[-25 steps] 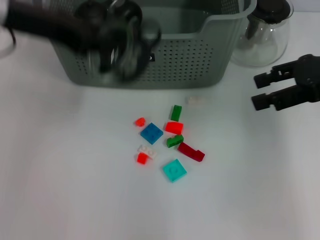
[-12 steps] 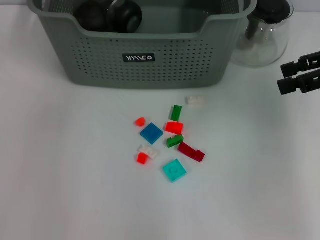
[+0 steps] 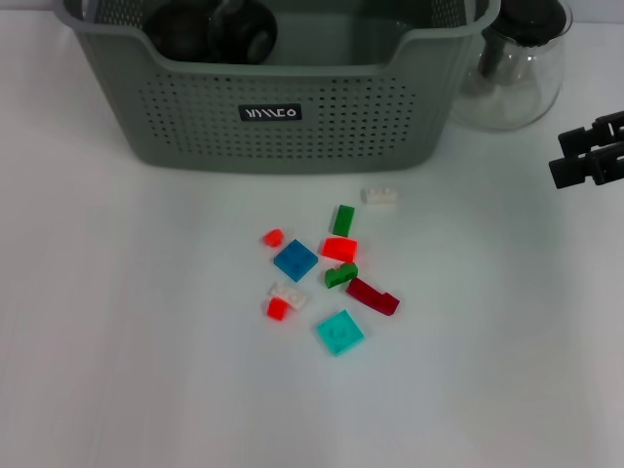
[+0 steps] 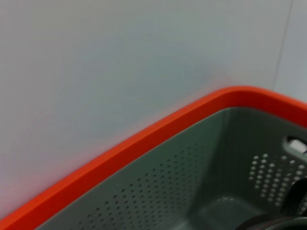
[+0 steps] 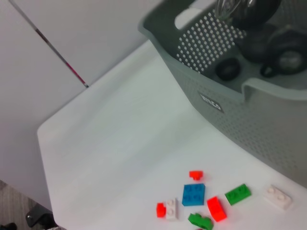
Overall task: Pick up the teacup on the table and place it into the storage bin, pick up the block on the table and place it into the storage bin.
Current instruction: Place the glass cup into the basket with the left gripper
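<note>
- The blocks are scattered on the white table (image 3: 117, 370) in the near-middle of the head view: a teal square block (image 3: 340, 331) nearest, then a dark red block (image 3: 373, 295), a small red block (image 3: 277, 309) touching a white one (image 3: 289, 293), a blue square plate (image 3: 295, 259), a bent green block (image 3: 341, 274), a red brick (image 3: 340, 249), an upright-lying green brick (image 3: 343, 219), a small red piece (image 3: 273, 236), and a white brick (image 3: 380, 195) just in front of the bin.
- The blocks are judged light, stiff and smooth plastic; the flat plates are likely to slip and are best pinched across 2 opposite side edges, while the taller bricks offer more to hold.
- The storage bin (image 3: 292, 136) stands behind the blocks, with dark rounded objects (image 3: 214, 29) already inside at its left end; whether 1 of them is the teacup cannot be told.
- A small black label (image 3: 270, 113) with white lettering is fixed to the bin's front wall; the letters cannot be read with certainty.
- The right gripper (image 3: 590, 156) hangs at the right edge, well apart from the blocks, its 2 dark fingers spread with nothing between them.
- The left gripper is not seen; its wrist camera looks along the bin's rim.
- A clear glass teapot (image 3: 512, 68) with a black lid stands farthest, beside the bin's right corner.
</note>
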